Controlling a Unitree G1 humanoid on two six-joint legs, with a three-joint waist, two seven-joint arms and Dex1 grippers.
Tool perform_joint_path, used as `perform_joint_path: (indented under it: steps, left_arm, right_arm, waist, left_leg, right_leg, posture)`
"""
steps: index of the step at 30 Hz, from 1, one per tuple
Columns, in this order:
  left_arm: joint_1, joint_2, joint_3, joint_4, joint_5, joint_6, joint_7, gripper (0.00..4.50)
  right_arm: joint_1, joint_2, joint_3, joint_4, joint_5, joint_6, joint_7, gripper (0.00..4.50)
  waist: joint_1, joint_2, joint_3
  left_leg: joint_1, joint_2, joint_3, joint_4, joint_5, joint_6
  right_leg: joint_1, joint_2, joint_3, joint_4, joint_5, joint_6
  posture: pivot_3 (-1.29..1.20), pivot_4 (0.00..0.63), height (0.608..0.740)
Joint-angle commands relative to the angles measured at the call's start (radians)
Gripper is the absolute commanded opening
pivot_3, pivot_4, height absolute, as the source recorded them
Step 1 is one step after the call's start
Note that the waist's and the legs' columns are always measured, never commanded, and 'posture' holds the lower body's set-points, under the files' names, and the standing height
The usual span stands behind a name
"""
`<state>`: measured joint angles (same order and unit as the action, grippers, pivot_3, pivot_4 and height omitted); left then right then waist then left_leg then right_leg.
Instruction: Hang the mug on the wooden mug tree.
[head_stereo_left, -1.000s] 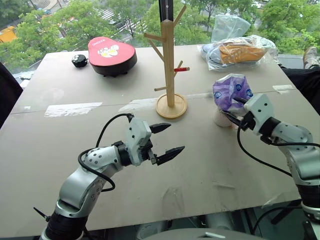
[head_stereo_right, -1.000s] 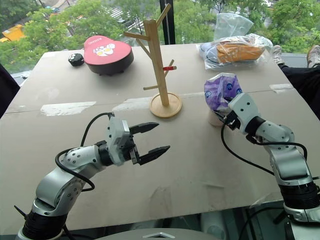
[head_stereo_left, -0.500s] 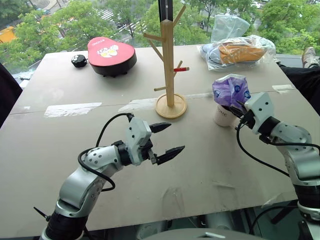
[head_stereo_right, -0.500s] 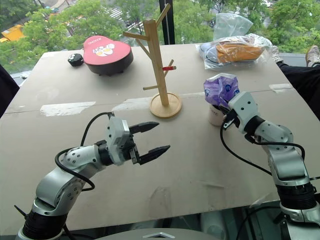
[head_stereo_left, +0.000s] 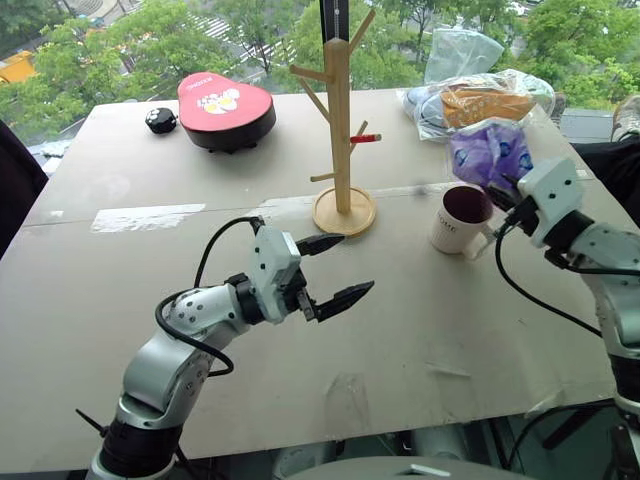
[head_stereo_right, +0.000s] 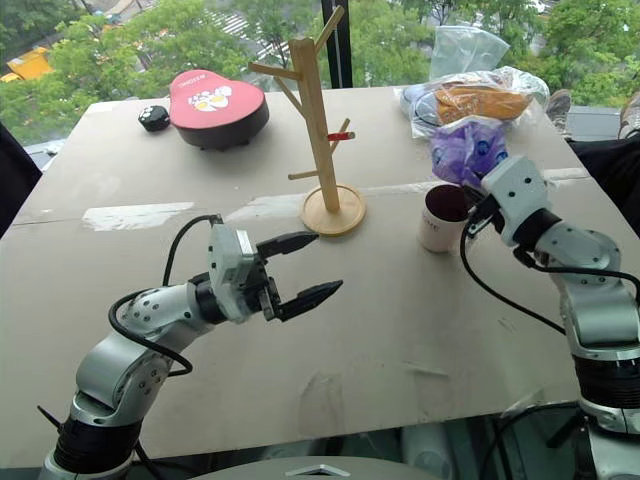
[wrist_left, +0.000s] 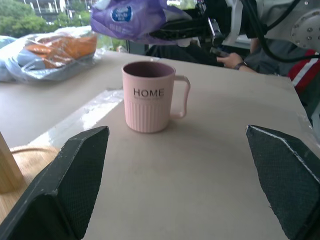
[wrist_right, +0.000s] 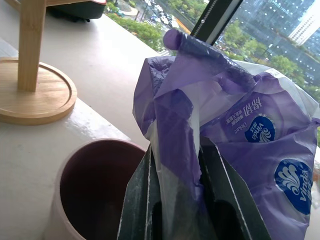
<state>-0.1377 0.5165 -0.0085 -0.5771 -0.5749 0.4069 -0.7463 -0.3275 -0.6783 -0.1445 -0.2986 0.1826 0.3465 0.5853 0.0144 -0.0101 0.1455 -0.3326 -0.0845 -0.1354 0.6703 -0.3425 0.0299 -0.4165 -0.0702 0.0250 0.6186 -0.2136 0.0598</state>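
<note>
Right hand (head_stereo_left: 508, 188) clenched on purple bag (head_stereo_left: 487, 152), held above bench (head_stereo_left: 420, 330). Left hand (head_stereo_left: 335, 270) released, fingers spread, hovering. Mug (head_stereo_left: 461, 219) upright on bench, right of mug tree (head_stereo_left: 341, 130), apart from it.

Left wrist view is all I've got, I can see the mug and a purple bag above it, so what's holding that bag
Observer: The right gripper is shut on the purple bag, pinching a fold of it.
Operator: Is the bag out of the mug?
Observer: Yes. The mug stands open and upright on the table, its maroon inside showing, the bag lifted clear.
Operator: Where's the tree?
Observer: The wooden mug tree stands to the mug's left, apart from it.
Operator: And my gripper?
Observer: The left gripper hovers open, nearer the robot than the tree.
</note>
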Motion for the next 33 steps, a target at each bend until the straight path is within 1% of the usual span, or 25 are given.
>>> perform_joint_path:
  steps: [1, 3, 6, 8, 14, 15, 16, 17, 20, 21, 23, 24, 28, 33]
  left_arm:
    - [-0.054, -0.015, 0.022, -0.015, -0.02, -0.021, 0.015, 4.5]
    - [-0.088, -0.027, 0.011, -0.011, -0.02, -0.018, 0.024, 4.5]
    - [-0.126, -0.05, -0.01, -0.012, -0.023, -0.005, 0.033, 4.5]
    - [-0.15, -0.065, -0.031, -0.013, -0.031, 0.009, 0.034, 4.5]
    - [-0.195, -0.084, -0.09, -0.017, -0.039, 0.053, 0.026, 4.5]
    - [-0.202, -0.082, -0.098, -0.017, -0.038, 0.061, 0.023, 4.5]
    - [-0.209, -0.078, -0.105, -0.016, -0.038, 0.07, 0.019, 4.5]
    - [-0.213, -0.076, -0.109, -0.017, -0.041, 0.079, 0.015, 4.5]
    - [-0.218, -0.065, -0.116, -0.017, -0.045, 0.093, 0.003, 4.5]
    - [-0.218, -0.063, -0.117, -0.016, -0.044, 0.096, 0.001, 4.5]
    - [-0.218, -0.053, -0.122, -0.01, -0.033, 0.099, -0.009, 4.5]
    - [-0.217, -0.05, -0.123, -0.006, -0.03, 0.099, -0.014, 4.5]
    - [-0.207, -0.029, -0.125, 0.001, -0.028, 0.111, -0.033, 4.5]
    - [-0.18, 0.013, -0.141, 0.01, 0.001, 0.118, -0.049, 4.5]
  right_arm:
    - [0.003, -0.025, -0.056, -0.023, 0.015, 0.0, 0.004, 0.02]
    - [0.023, -0.052, -0.081, 0.019, 0.006, -0.007, 0.015, 0.02]
    - [0.061, -0.084, -0.126, 0.086, -0.013, 0.027, -0.012, 0.02]
    - [0.103, -0.111, -0.14, 0.142, -0.046, 0.018, -0.019, 0.02]
    - [0.187, -0.127, -0.186, 0.255, -0.08, 0.017, -0.063, 0.02]
    - [0.194, -0.129, -0.201, 0.27, -0.076, 0.022, -0.071, 0.43]
    - [0.2, -0.132, -0.214, 0.28, -0.069, 0.032, -0.07, 0.96]
    - [0.206, -0.135, -0.226, 0.284, -0.064, 0.035, -0.068, 1.29]
    - [0.208, -0.13, -0.256, 0.278, -0.057, 0.032, -0.076, 2.75]
    - [0.208, -0.128, -0.262, 0.274, -0.056, 0.032, -0.077, 3.3]
    - [0.208, -0.123, -0.27, 0.252, -0.042, 0.035, -0.071, 4.23]
    - [0.206, -0.117, -0.273, 0.234, -0.029, 0.04, -0.068, 4.38]
    - [0.197, -0.086, -0.267, 0.116, 0.041, 0.07, -0.052, 4.38]
    - [0.257, -0.054, -0.222, -0.137, 0.221, 0.3, -0.005, 4.38]
  waist:
    - [-0.001, 0.0, 0.0]
    - [0.0, 0.0, 0.0]
    - [0.002, 0.0, 0.0]
    - [0.001, 0.0, 0.0]
    - [-0.002, 0.0, 0.0]
    - [-0.003, 0.0, 0.0]
    - [-0.002, 0.0, 0.0]
    - [-0.002, 0.0, 0.0]
    - [-0.002, 0.0, 0.0]
    - [-0.002, 0.0, 0.0]
    - [-0.001, 0.0, 0.0]
    - [-0.002, 0.0, 0.0]
    - [-0.002, 0.0, 0.0]
    - [0.0, 0.0, 0.0]
  left_leg:
    - [0.0, 0.0, 0.0, 0.0, 0.0, 0.0]
    - [0.0, 0.0, 0.0, 0.0, 0.0, 0.0]
    - [0.0, 0.0, 0.0, 0.0, 0.0, 0.0]
    - [0.0, -0.001, 0.001, 0.0, 0.0, 0.0]
    - [0.0, 0.0, 0.002, 0.0, 0.0, 0.0]
    - [0.0, 0.0, 0.002, 0.001, 0.0, 0.0]
    - [0.001, 0.0, 0.003, 0.001, 0.0, 0.0]
    - [0.001, 0.0, 0.003, 0.001, 0.0, 0.0]
    - [0.002, 0.0, 0.003, 0.001, 0.0, 0.0]
    - [0.002, 0.0, 0.003, 0.001, 0.0, 0.0]
    - [0.002, 0.0, 0.003, 0.001, 0.0, 0.0]
    - [0.002, 0.0, 0.003, 0.001, 0.0, 0.0]
    - [0.001, 0.0, 0.003, 0.001, 0.0, 0.0]
    - [0.001, 0.0, 0.002, 0.001, 0.0, 0.0]
  right_leg:
    - [0.0, 0.0, 0.0, 0.0, 0.0, 0.0]
    - [0.0, 0.0, 0.0, 0.0, 0.0, 0.0]
    - [0.0, 0.0, 0.0, 0.0, 0.0, 0.0]
    - [0.0, 0.0, 0.0, 0.0, 0.0, 0.0]
    - [0.0, 0.0, 0.002, 0.001, 0.0, 0.0]
    - [0.0, 0.0, 0.002, 0.001, 0.0, 0.0]
    - [0.0, 0.0, 0.003, 0.002, 0.0, 0.0]
    - [0.0, 0.0, 0.003, 0.002, 0.0, 0.0]
    - [0.0, 0.001, 0.003, 0.003, 0.0, 0.0]
    - [0.0, 0.001, 0.003, 0.003, 0.0, 0.0]
    - [0.0, 0.001, 0.003, 0.003, 0.0, 0.0]
    - [0.0, 0.001, 0.003, 0.003, 0.0, 0.0]
    - [0.0, 0.0, 0.003, 0.003, 0.0, 0.0]
    - [0.0, 0.0, 0.003, 0.003, 0.0, 0.0]
  posture:
    - [0.0, 0.15, 0.74]
    - [0.0, 0.15, 0.74]
    - [0.0, 0.15, 0.74]
    - [0.0, 0.15, 0.74]
    - [0.0, 0.15, 0.74]
    - [0.0, 0.15, 0.74]
    - [0.0, 0.15, 0.74]
    - [0.0, 0.15, 0.74]
    - [0.0, 0.15, 0.74]
    - [0.0, 0.15, 0.74]
    - [0.0, 0.15, 0.74]
    - [0.0, 0.15, 0.74]
    - [0.0, 0.15, 0.74]
    - [0.0, 0.15, 0.74]
